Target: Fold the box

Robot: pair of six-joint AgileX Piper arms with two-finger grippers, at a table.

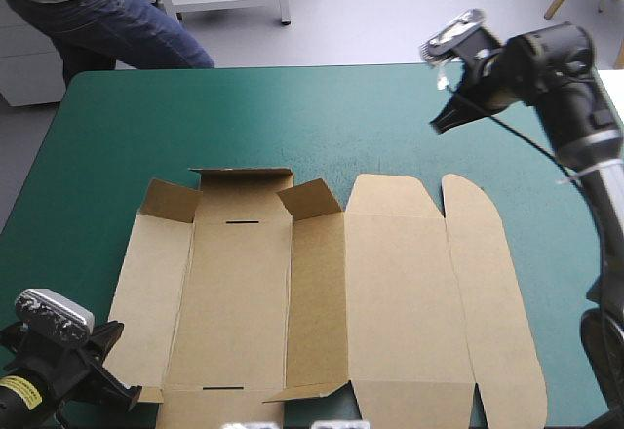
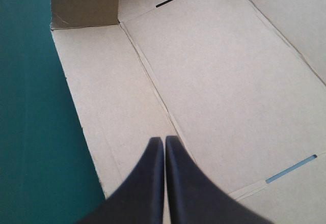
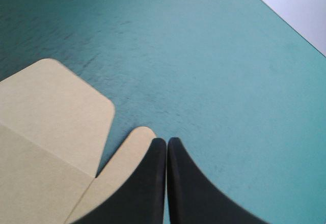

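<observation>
The brown box (image 1: 390,292) lies as a cut sheet on the near half of the teal-green table. Its wide panels are flat, and three small flaps (image 1: 310,198) at the far end stand partly raised. My left gripper (image 1: 127,391) is shut at the sheet's near left corner. In the left wrist view its tips (image 2: 164,140) hang over the left side panel of the box (image 2: 229,81), next to a crease. My right gripper (image 1: 441,125) is shut and raised above the far right of the table. In its own view it (image 3: 167,141) points past the rounded lid flap (image 3: 51,102).
Bare teal-green cover (image 1: 292,117) stretches from the box's far edge to the table's far edge. The cover's edge (image 3: 285,23) also shows ahead of the right gripper. A narrow strip of cover (image 2: 30,132) runs along the sheet's left side.
</observation>
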